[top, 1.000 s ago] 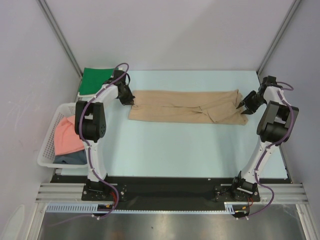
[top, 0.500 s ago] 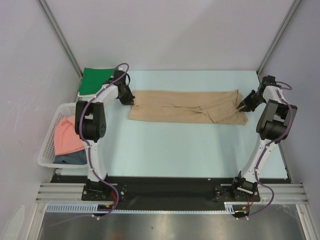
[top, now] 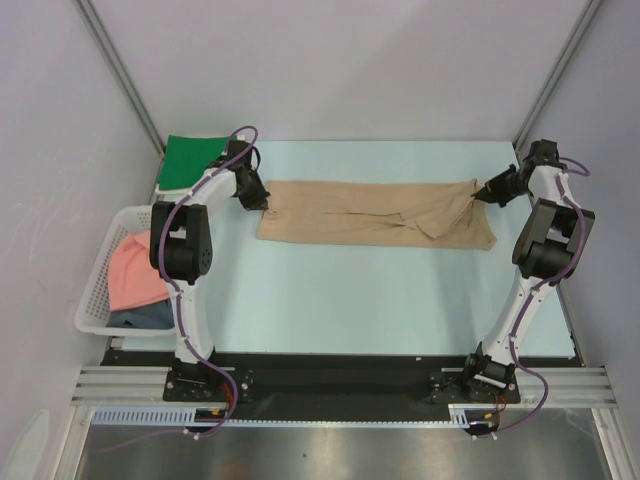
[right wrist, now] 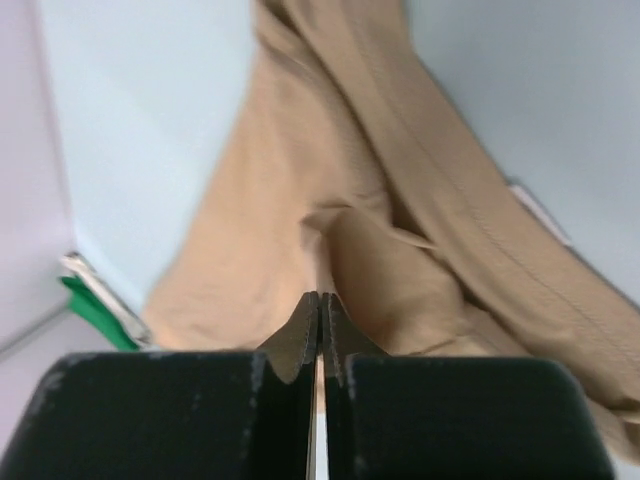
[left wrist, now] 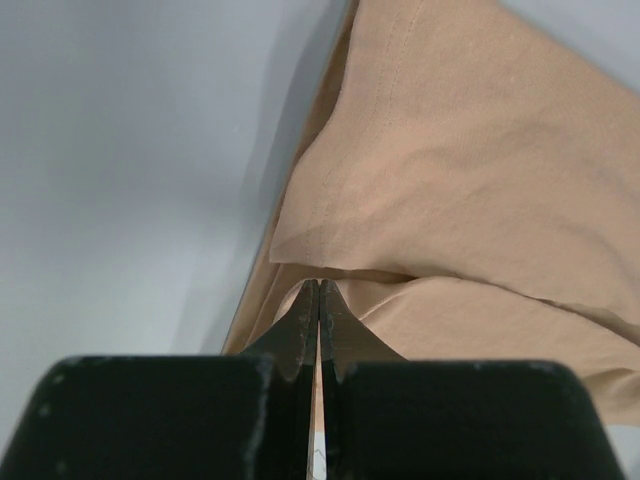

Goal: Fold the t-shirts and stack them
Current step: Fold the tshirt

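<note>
The tan t-shirt (top: 370, 213) lies folded into a long band across the far part of the table. My left gripper (top: 264, 203) is shut on its left end; the left wrist view shows the closed gripper (left wrist: 319, 285) pinching tan cloth (left wrist: 470, 180). My right gripper (top: 480, 192) is shut on the upper layer at the shirt's right end and lifts it; the right wrist view shows the closed gripper (right wrist: 320, 297) gripping tan cloth (right wrist: 300, 190). The green t-shirt (top: 190, 160) lies folded at the far left. The pink t-shirt (top: 135, 272) and the dark grey-blue t-shirt (top: 145, 318) lie in the basket.
The white lattice basket (top: 97, 277) stands at the left edge of the table. Grey walls close in the table on the left, far and right sides. A black rail runs along the near edge by the arm bases.
My right gripper has moved up and toward the far side, pulling the upper layer of the shirt's right end along. The left gripper has stayed in place.
</note>
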